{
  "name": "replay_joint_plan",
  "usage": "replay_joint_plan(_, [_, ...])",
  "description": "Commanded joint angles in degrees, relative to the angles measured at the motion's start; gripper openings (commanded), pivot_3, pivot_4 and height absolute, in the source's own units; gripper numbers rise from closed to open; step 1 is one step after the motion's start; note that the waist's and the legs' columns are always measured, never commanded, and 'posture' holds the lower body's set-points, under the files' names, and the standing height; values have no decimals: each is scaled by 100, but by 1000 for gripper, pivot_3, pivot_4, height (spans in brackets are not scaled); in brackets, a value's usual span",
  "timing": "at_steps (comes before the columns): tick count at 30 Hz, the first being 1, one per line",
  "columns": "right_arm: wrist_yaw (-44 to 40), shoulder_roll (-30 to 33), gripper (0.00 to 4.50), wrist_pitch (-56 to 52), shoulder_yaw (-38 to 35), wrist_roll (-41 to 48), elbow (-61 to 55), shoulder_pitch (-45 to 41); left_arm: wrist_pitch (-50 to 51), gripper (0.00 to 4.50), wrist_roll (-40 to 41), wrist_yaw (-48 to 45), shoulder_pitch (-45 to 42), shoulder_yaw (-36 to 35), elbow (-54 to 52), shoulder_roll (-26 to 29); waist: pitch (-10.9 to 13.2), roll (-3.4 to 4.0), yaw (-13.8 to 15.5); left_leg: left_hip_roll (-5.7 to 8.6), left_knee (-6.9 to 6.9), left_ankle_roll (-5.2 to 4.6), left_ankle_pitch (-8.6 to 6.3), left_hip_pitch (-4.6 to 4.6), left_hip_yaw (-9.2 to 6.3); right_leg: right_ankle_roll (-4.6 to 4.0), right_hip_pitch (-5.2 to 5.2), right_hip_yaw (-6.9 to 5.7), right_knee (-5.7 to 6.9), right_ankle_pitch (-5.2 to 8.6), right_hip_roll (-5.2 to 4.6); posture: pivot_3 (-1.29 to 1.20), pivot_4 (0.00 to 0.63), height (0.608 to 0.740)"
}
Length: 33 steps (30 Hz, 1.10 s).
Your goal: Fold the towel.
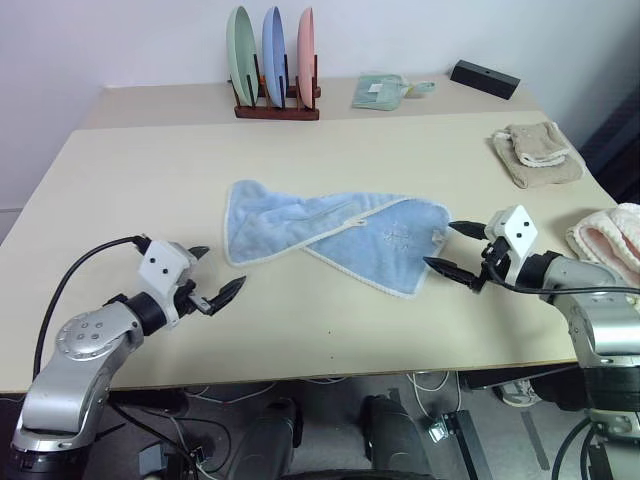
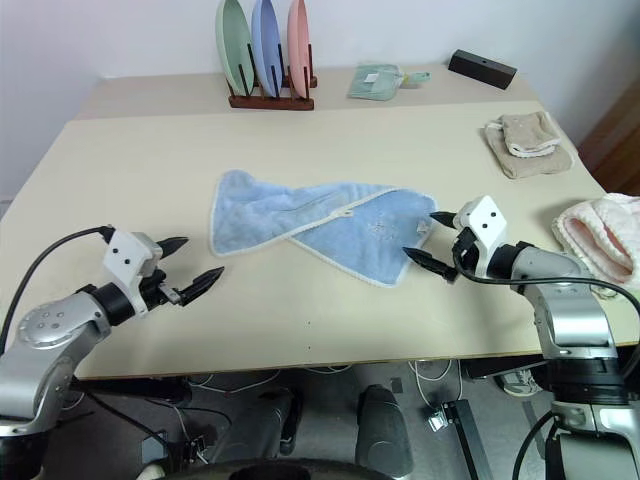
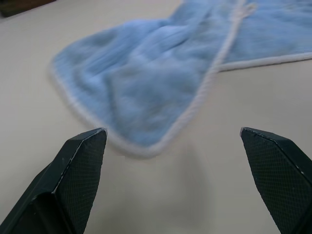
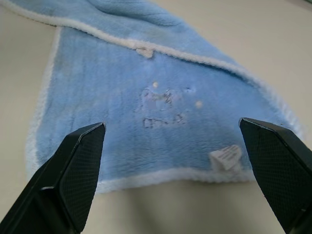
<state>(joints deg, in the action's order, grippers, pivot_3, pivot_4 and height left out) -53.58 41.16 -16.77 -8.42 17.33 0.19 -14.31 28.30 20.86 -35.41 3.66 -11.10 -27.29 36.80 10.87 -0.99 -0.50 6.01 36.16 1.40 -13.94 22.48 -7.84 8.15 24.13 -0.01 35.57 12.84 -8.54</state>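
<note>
Towel (image 1: 335,238) lies mid-table (image 1: 300,330), light blue, loosely twisted, one flap crossing over the other. Left end effector (image 1: 217,276) spread wide, hovering just short of the towel's left end, holding nothing. Right end effector (image 1: 455,250) likewise spread, empty, at the right edge near the small label.

Step in hand, as I judge it: approach for a two-corner pinch. Best to take the trimmed corners low and level, pull the cloth flat first, then fold; grabbing the overlapped flap risks bunching.

Count: one blue towel, one beige folded towel (image 1: 537,153), one pink-and-white towel (image 1: 612,238), three plates (image 1: 272,45) in one rack (image 1: 277,106), one black box (image 1: 484,77), one small green dustpan (image 1: 380,91).
</note>
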Motion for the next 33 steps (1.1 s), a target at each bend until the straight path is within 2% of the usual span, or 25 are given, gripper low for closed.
replay_joint_plan(1, [138, -71, 4500, -38, -85, 137, -338, 13, -95, 4469, -57, 29, -127, 116, -185, -12, 0, 0, -8, 0, 0, 0, 0, -1, 0, 0, 0, 0, 0, 0, 0, 0, 150, 737])
replay_joint_plan(6, [285, -175, 4500, -149, 9, 160, -510, -25, -146, 4469, -215, -186, -287, 472, -26, 113, 0, 0, -1, 0, 0, 0, 0, -1, 0, 0, 0, 0, 0, 0, 0, 0, 150, 737])
replay_joint_plan(10, [461, -243, 4500, -433, 54, 271, -906, -9, -507, 4469, -1420, -48, -933, 1350, 604, 489, 0, 1, 20, 2, 2, 0, 1, 0, 3, 0, -2, -1, -1, 0, 2, 0, 150, 737])
replay_joint_plan(15, [673, -260, 4500, -760, 12, 404, -1415, 214, -1086, 4469, -2179, -107, -1856, 2007, 1849, 453, -1, 1, 91, 3, 1, -1, 0, -1, -1, 1, -4, -1, -3, 0, 1, 0, 150, 737])
replay_joint_plan(18, [813, -261, 4500, -872, -30, 436, -1580, 261, -1308, 4469, -2249, -257, -2375, 2200, 2642, 242, -1, 3, 120, 4, 1, -1, 0, -1, -2, 2, -4, -2, -3, -1, 1, 0, 150, 737])
replay_joint_plan(22, [954, -258, 4500, -964, -110, 500, -1744, 336, -1744, 4469, -2448, -439, -2659, 2393, 3355, 163, -7, 9, 127, 5, 4, -1, 1, -4, -2, 2, -7, -2, -3, -1, 1, 0, 150, 737])
replay_joint_plan(25, [1029, -252, 4500, -955, -189, 523, -1864, 523, -1927, 3648, -2492, -376, -2878, 2333, 3820, 67, -11, 16, 139, 6, 9, -1, 1, -9, -5, 3, -20, -6, -3, -1, 1, 0, 150, 737])
replay_joint_plan(32, [1177, -313, 4500, -931, -143, 528, -2024, 691, -2144, 48, -2352, -360, -2857, 2083, 3958, 56, -13, 18, 68, 4, 7, -1, 1, -16, -7, 4, -21, -7, -1, -1, 6, 0, 150, 737])
replay_joint_plan(33, [1214, -298, 4500, -932, -82, 461, -2003, 635, -2153, 13, -2323, -311, -2824, 2005, 3923, 67, -13, 18, 67, 4, 7, -1, 1, -16, -7, 4, -20, -7, -1, -1, 6, 0, 150, 737])
